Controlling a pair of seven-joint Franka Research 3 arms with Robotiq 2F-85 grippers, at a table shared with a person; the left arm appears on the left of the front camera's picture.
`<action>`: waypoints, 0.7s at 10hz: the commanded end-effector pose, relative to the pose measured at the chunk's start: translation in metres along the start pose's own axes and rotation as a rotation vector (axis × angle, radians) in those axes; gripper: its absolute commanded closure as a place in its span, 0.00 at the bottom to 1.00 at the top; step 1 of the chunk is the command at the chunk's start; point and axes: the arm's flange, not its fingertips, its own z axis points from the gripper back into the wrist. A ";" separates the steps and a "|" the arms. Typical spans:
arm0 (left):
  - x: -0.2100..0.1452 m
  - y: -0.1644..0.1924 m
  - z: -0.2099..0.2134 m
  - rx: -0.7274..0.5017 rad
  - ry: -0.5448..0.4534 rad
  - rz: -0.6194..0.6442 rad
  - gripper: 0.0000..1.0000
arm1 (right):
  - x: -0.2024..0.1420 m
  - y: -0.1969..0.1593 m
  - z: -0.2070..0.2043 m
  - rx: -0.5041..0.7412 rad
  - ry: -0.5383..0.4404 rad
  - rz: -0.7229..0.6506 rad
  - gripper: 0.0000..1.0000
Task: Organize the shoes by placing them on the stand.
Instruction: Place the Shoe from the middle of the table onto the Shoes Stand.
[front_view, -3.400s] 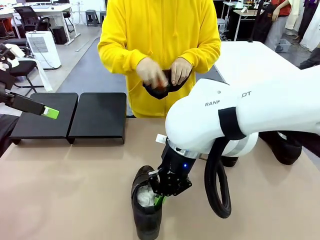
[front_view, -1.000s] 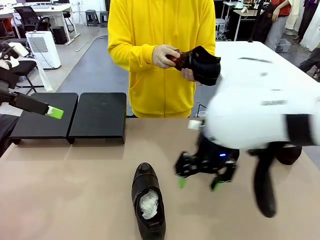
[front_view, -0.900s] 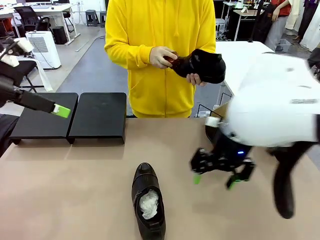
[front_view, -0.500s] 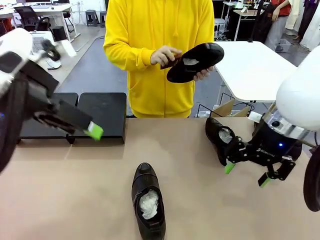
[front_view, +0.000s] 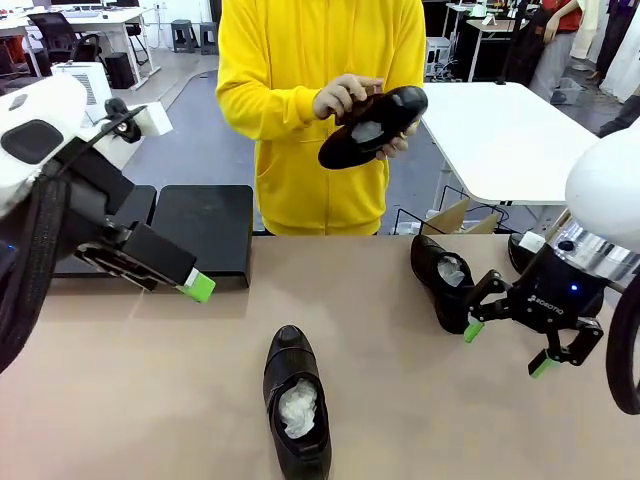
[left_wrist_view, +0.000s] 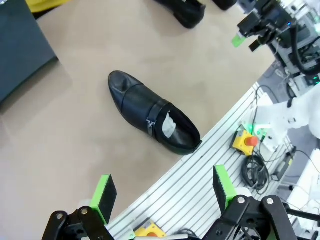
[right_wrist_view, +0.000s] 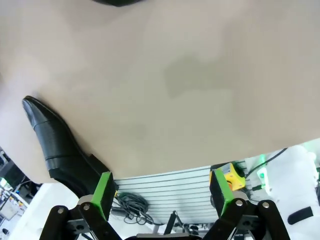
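Low matte black stand (front_view: 200, 225): bare, nothing placed yet. Glossy black leather shoes: paper-stuffed shoe (front_view: 295, 400) mid-surface (front_view: 150, 380), second shoe (front_view: 445, 285) beside right claw (front_view: 508, 348), third shoe (front_view: 372, 125) held by the person (front_view: 320, 50), perhaps more hidden behind the right arm. Both the left claw (left_wrist_view: 163, 190) and right claw are spread and empty.

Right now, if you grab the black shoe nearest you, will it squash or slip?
The shoe probably keeps its shape: white paper is stuffed inside it. Its glossy leather may slip in a grip. It rests flat on its sole, so a push likely slides it rather than tipping it.
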 end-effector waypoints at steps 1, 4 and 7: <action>-0.010 -0.027 -0.026 0.056 0.031 0.044 0.00 | -0.003 0.003 0.002 -0.003 -0.014 0.024 0.00; -0.019 -0.101 -0.096 0.224 0.190 0.261 0.00 | -0.003 0.003 0.002 -0.003 -0.014 0.024 0.00; -0.005 -0.136 -0.150 0.354 0.250 0.356 0.00 | -0.003 0.003 0.002 -0.003 -0.014 0.024 0.00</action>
